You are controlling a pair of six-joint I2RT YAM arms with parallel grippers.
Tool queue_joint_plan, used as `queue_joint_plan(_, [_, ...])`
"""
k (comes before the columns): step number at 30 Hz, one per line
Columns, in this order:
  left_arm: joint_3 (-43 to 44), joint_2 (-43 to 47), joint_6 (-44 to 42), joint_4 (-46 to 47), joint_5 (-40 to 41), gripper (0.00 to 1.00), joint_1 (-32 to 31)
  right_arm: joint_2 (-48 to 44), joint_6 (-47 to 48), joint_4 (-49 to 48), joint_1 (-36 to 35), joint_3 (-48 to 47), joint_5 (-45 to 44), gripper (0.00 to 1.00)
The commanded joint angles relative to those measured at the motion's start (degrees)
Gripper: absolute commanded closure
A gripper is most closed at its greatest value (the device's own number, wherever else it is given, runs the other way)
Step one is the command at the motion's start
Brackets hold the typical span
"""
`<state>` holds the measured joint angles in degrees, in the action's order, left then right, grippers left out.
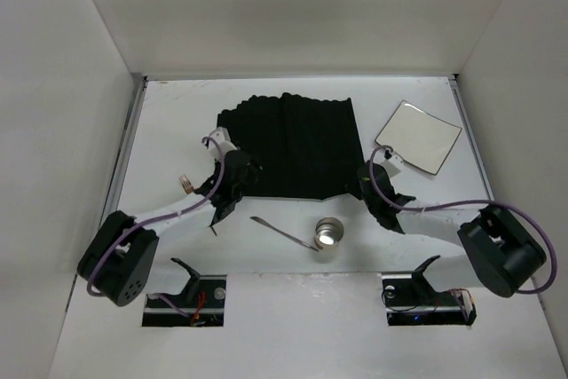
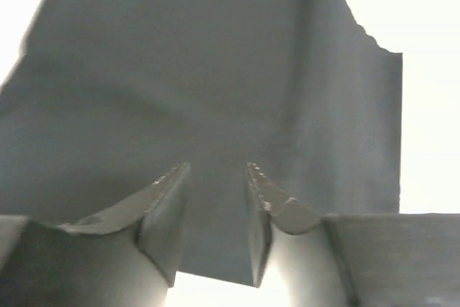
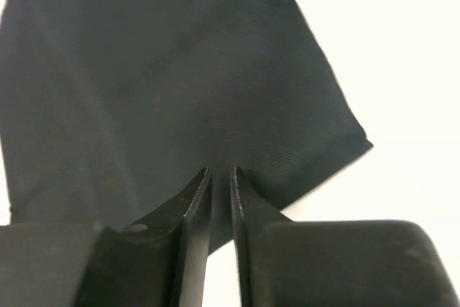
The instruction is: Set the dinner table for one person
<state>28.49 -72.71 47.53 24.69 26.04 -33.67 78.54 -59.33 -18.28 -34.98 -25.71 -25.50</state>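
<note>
A black cloth placemat lies rumpled on the white dinner table, mid-back. My left gripper is at its near left corner. In the left wrist view the gripper is open, its fingers astride the placemat's near edge. My right gripper is at the near right corner. In the right wrist view the gripper is closed to a thin gap with the placemat's edge beneath the fingers.
A square white plate lies at the back right. A metal cup stands in front of the placemat, with a thin metal utensil just left of it. A small object lies left of the left arm. Grey rails line both sides.
</note>
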Motion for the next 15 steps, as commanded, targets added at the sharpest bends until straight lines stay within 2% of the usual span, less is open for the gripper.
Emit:
queue_joint_plan(1, [9.0, -6.5, -2.3, 1.7, -3.3, 0.70, 0.2, -3.0, 4.4, 0.4, -0.5, -3.5, -0.7, 0.75])
queue_joint_plan(4, [17.3, -15.5, -1.7, 2.7, -8.4, 0.75, 1.2, -2.1, 5.3, 0.1, -0.2, -5.1, 0.1, 0.69])
queue_joint_plan(7, [28.1, -25.8, -1.3, 1.7, -13.0, 0.76, 1.8, 0.6, 5.9, -1.0, 0.4, -6.7, 1.1, 0.68])
queue_joint_plan(11, [41.8, -38.1, -0.5, -1.6, -18.0, 0.77, 1.6, 3.4, 4.3, -3.3, 0.4, -6.3, 1.1, 0.74])
queue_joint_plan(15, [50.1, -46.4, -0.2, -2.2, -17.3, 0.76, 1.5, 3.8, -0.5, -5.4, 0.4, -1.4, -1.3, 0.78])
